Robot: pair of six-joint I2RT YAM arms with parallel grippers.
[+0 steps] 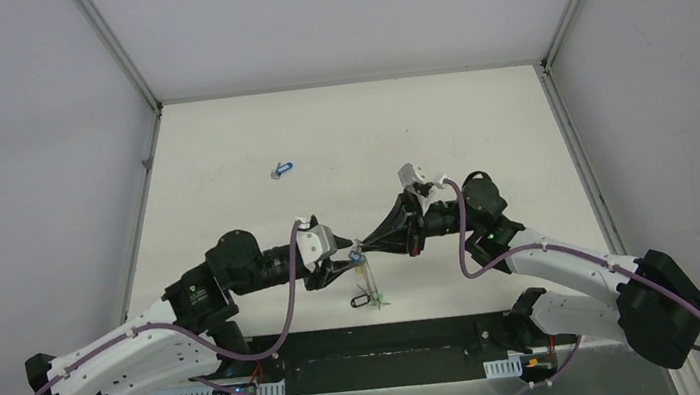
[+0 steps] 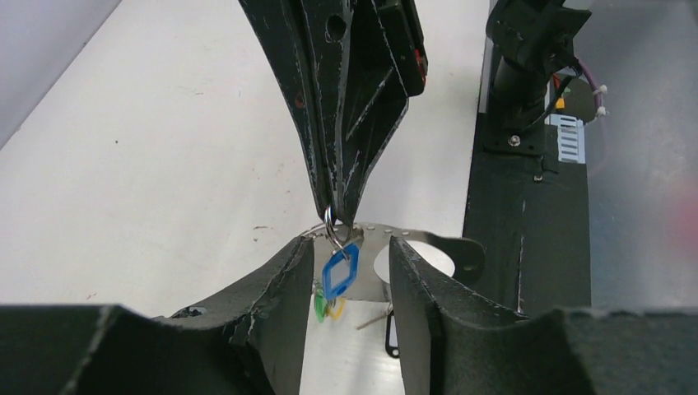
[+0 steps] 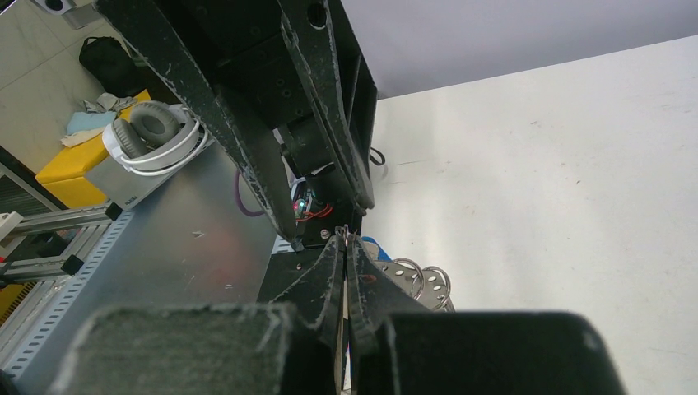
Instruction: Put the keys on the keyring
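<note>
The keyring point(image 1: 367, 274) hangs above the table's near middle, a thin silver metal band point(image 2: 420, 239) with punched holes and small split rings point(image 3: 411, 276). My right gripper point(image 2: 337, 210) is shut on its top rim, at a small ring. A blue-tagged key point(image 2: 340, 271) dangles from that ring between the fingers of my left gripper point(image 2: 350, 241), which stands open and apart from the tag. Green point(image 2: 318, 306), yellow point(image 2: 335, 310) and black point(image 2: 393, 336) tags hang lower. Another blue key point(image 1: 282, 170) lies loose on the table at the far left. The two grippers meet tip to tip point(image 1: 358, 252).
The black base plate point(image 1: 384, 344) runs along the near edge under the hanging keys. White enclosure walls point(image 1: 43, 195) stand on three sides. Headphones point(image 3: 152, 136) lie on a metal surface off the table.
</note>
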